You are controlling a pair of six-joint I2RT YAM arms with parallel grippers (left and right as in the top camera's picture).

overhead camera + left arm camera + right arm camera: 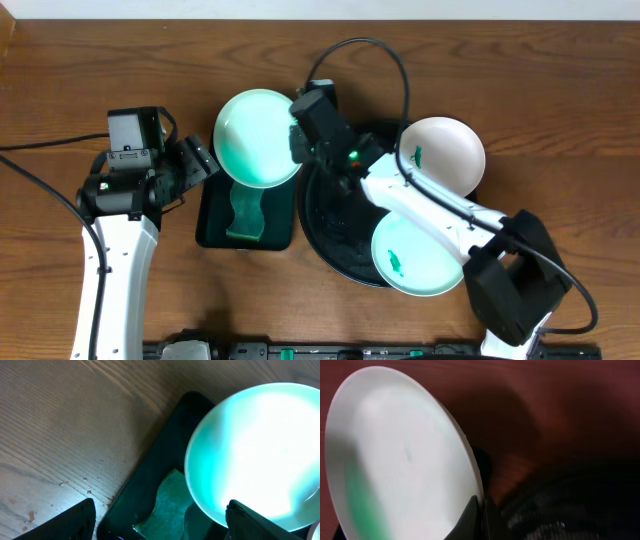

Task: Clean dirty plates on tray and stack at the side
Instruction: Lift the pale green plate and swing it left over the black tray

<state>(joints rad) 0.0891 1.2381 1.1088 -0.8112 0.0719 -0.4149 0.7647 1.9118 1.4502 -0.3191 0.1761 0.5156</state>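
Observation:
My right gripper (pixel 298 140) is shut on the rim of a pale mint-green plate (pixel 256 138) and holds it above the far end of a small dark green rectangular tray (pixel 212 228). In the right wrist view that plate (pixel 400 455) is tilted, its edge pinched between the fingers of the gripper (pixel 481 510). The round black tray (pixel 335 215) carries a second mint-green plate (pixel 418 255) and a white plate (pixel 443 152), each with a small dark green smear. My left gripper (pixel 205 165) stands open just left of the held plate (pixel 260 450), nothing between its fingers (pixel 75 520).
A green cloth-like piece (pixel 243 215) lies in the dark green tray (pixel 145 495). Small water drops (pixel 87 491) dot the wooden table beside it. A black cable (pixel 375 50) arcs over the far side of the table.

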